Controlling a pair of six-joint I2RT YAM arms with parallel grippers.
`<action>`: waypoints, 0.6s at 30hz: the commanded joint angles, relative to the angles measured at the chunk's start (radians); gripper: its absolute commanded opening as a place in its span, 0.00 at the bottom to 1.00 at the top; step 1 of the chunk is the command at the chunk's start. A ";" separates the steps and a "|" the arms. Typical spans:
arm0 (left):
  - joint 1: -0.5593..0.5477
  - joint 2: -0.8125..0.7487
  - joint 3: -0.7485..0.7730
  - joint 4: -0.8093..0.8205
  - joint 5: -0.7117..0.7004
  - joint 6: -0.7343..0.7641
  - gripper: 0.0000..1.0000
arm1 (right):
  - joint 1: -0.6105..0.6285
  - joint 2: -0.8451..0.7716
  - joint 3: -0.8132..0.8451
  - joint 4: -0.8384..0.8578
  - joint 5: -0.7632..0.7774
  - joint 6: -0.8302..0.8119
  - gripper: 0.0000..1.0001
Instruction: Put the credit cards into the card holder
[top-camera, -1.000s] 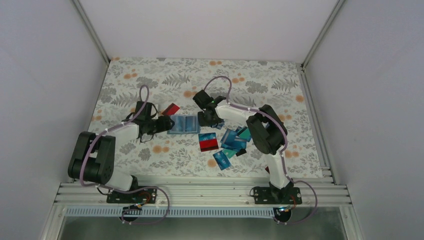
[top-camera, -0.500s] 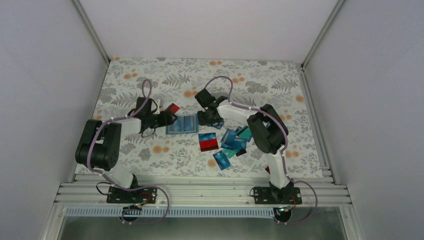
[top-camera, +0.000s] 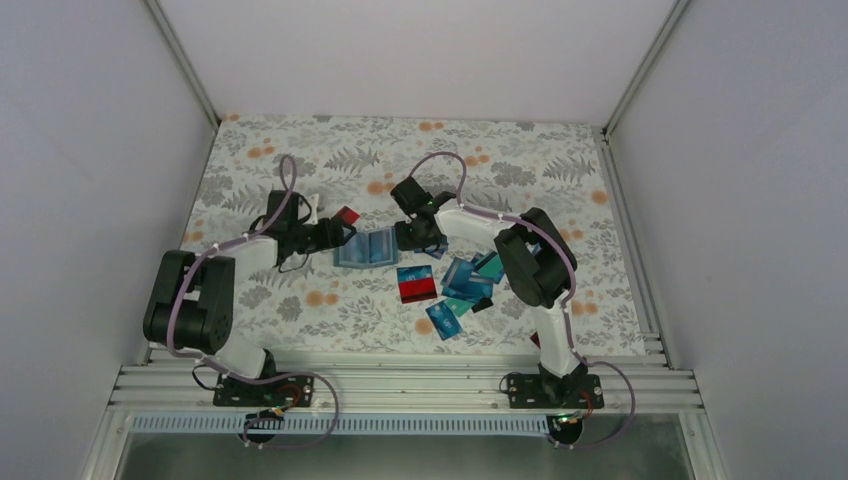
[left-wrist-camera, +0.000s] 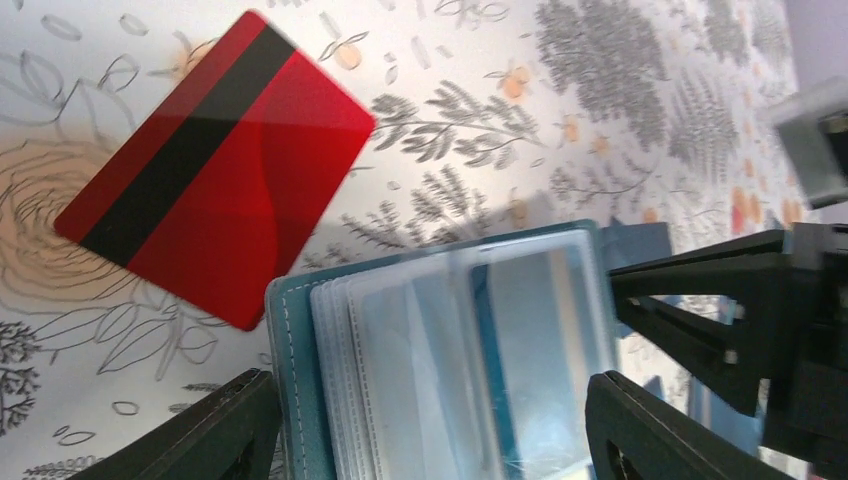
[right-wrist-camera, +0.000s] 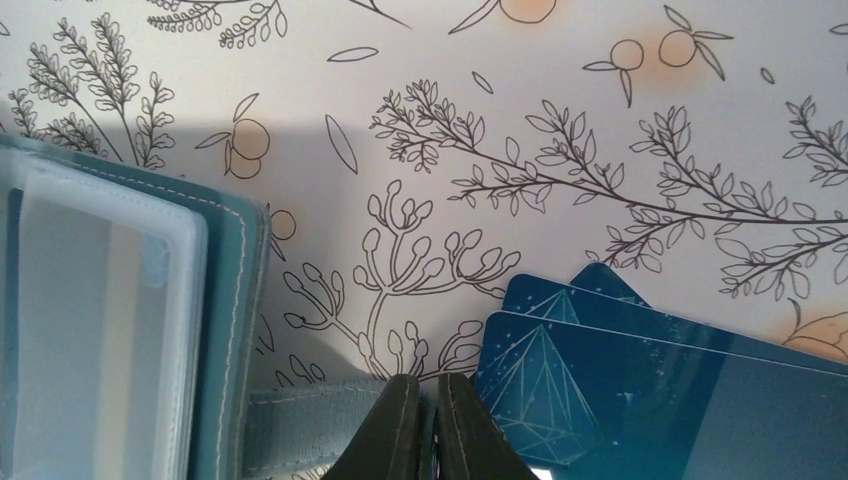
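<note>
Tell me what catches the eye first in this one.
The open holder lies mid-table between both arms: the left fingers stand open astride its left end, and the right fingers are shut on its strap. A red card, stripe side up, lies by the holder's far left corner. A loose heap of blue cards sits to its right.

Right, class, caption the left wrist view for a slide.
Open left gripper straddles the open teal card holder, a red card with black stripe beside it on the floral tablecloth.
</note>
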 joint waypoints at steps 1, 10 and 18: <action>-0.004 -0.049 0.044 -0.023 0.068 -0.016 0.76 | -0.002 0.025 0.003 0.020 -0.023 -0.014 0.04; -0.023 -0.057 0.058 0.018 0.151 -0.066 0.76 | -0.004 0.027 0.005 0.022 -0.029 -0.012 0.04; -0.095 -0.045 0.071 0.060 0.153 -0.121 0.76 | -0.004 0.034 0.011 0.027 -0.037 -0.001 0.04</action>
